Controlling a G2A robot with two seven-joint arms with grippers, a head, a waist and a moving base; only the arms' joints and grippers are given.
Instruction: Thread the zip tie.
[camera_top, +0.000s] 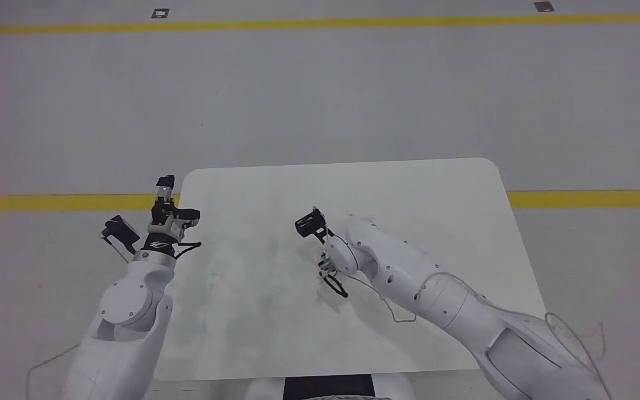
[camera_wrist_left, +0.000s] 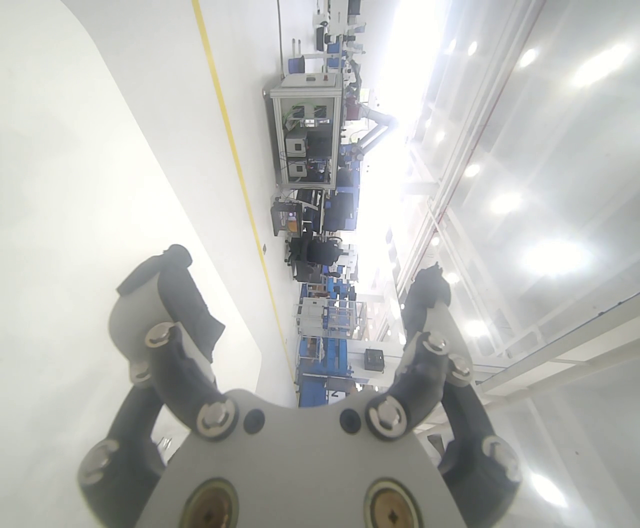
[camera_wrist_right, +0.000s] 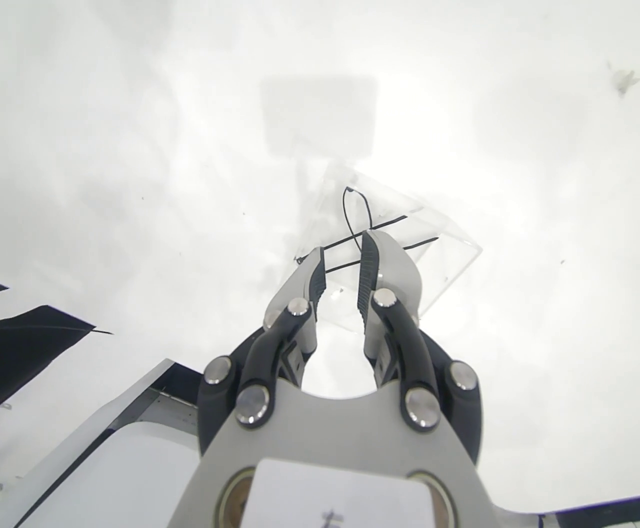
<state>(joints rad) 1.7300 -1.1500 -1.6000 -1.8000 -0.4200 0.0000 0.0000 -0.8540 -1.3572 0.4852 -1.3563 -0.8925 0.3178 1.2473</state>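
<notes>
though see-through, box (camera_wrist_right: 446, 264) around zip ties (camera_wrist_right: 390, 223)

You see ceiling lamps (camera_wrist_left: 550, 255) flaring white across the left wrist view, the hall (camera_wrist_left: 385, 210) behind them burnt out, while the table (camera_top: 430, 210) lies bright and evenly lit from overhead.

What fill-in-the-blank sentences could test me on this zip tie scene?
The zip ties are ___ in colour.
They lie in a ___ plastic tray.
The left gripper is open and holds ___.
The gripper over the tray belongs to the ___ arm.
Missing words: black; clear; nothing; right.
</notes>
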